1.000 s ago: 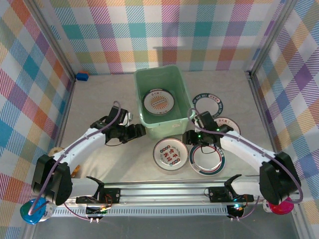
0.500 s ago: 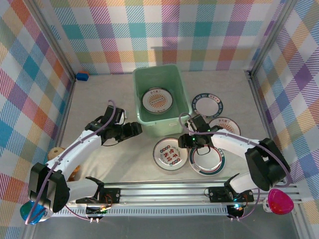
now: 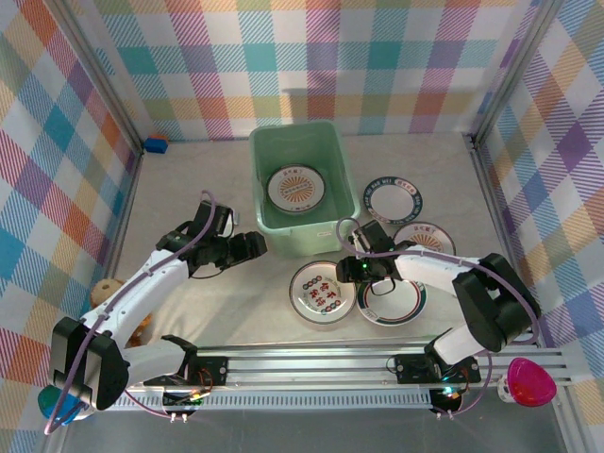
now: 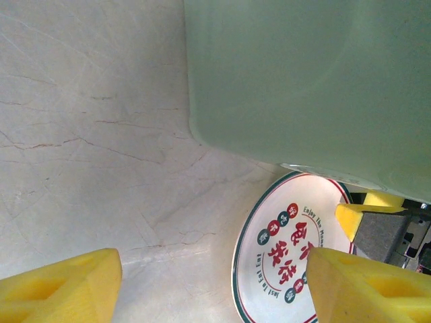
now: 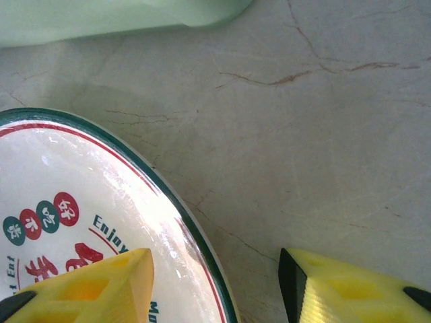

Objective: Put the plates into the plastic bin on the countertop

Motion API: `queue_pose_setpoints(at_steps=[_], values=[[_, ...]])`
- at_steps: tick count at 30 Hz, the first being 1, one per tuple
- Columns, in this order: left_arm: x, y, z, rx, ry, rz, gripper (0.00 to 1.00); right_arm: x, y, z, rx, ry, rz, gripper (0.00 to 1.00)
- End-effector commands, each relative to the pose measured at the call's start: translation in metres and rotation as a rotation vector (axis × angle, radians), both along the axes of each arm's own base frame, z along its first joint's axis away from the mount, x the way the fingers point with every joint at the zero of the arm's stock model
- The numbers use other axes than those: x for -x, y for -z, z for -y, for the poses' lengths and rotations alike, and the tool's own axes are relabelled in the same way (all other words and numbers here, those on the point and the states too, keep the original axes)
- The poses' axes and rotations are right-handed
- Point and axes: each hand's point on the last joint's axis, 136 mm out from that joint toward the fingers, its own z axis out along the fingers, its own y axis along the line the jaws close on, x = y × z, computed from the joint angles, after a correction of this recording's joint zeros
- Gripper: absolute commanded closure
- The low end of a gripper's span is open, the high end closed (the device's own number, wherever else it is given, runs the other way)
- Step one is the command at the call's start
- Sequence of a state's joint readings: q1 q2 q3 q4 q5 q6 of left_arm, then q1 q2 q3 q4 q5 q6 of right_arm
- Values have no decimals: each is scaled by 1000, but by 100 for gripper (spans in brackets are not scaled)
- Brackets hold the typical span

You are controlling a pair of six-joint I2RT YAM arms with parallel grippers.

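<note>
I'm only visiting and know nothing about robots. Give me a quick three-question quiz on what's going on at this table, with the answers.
1. Fill in: the left gripper and the right gripper are both ___ (open or shut).
2. True or false: the plastic bin holds no plate yet.
3. Which gripper has the rim of the red-lettered plate between its fingers? A) left B) right
Key: 1 open. 2 false: an orange-centred plate lies inside. 3 B.
</note>
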State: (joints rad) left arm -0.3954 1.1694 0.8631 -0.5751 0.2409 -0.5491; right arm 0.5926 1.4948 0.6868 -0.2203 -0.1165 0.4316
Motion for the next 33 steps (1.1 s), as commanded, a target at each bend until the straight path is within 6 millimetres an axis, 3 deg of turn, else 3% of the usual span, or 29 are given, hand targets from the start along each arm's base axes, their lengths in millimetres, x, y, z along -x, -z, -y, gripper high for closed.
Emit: queue_pose_setpoints(at_steps=[1,7,19,25,33], values=[[1,-5,-5,-10,-5,20,27,14,5,-3,-15,-45,-12,48],[2,-6,-7,-14,-7,22,27,17,6,1,0,-35,-13,49],[3,-3,-7,-9,-12,23,27,16,-11,6,-28,-21,64,46],[5,-4,-8,-8,-12,25,27,21,-7,8,-15,-14,39,38],[6,-3,-8,-5,-11,30,27,9,-31,10,-10,-13,138,38]])
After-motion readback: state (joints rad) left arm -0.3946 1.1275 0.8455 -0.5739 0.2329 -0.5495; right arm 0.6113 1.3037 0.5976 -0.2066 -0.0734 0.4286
